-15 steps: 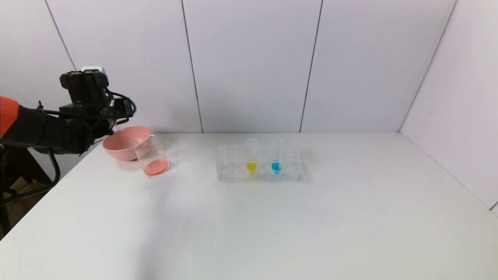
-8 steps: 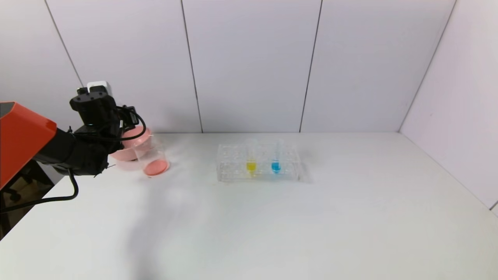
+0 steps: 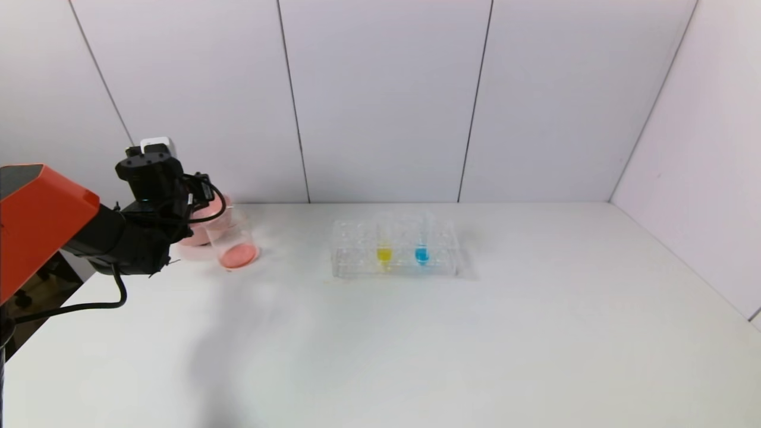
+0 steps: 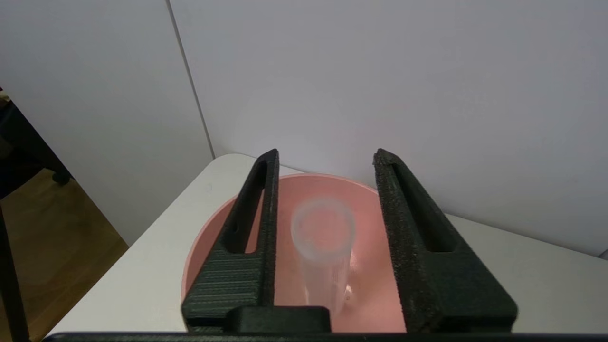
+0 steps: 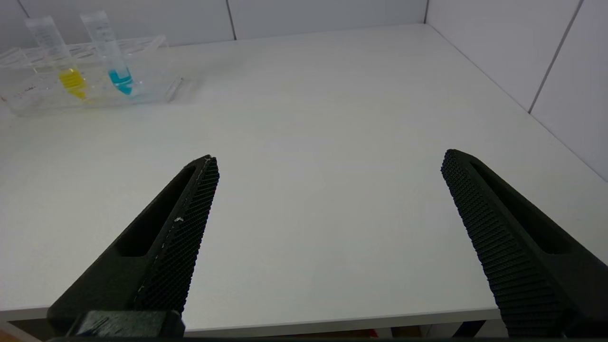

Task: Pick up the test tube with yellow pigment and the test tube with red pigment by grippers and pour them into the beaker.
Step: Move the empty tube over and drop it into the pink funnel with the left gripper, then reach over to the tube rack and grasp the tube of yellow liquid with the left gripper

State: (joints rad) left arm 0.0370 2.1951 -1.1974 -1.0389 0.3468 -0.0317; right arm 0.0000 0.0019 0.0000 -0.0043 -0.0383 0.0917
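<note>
The test tube with yellow pigment (image 3: 384, 242) stands in the clear rack (image 3: 357, 255) at mid-table, and also shows in the right wrist view (image 5: 59, 57). The beaker (image 3: 233, 242) stands at the far left with red-pink liquid at its bottom. My left gripper (image 3: 193, 205) hangs over the pink bowl (image 3: 221, 215), just behind and left of the beaker. In the left wrist view the left gripper (image 4: 324, 154) is open, with a clear tube (image 4: 324, 247) loose between its fingers, apart from both, inside the bowl (image 4: 204, 242). No red liquid shows in that tube. My right gripper (image 5: 330, 156) is open and empty.
A blue-liquid tube (image 3: 422, 242) stands in the rack next to the yellow one, also seen in the right wrist view (image 5: 111, 52). The right gripper sits at the table's near edge, out of the head view. The table's left edge lies close beside the bowl.
My left arm has come down and moved right, from above and left of the bowl to low over it, now hiding most of the bowl in the head view.
</note>
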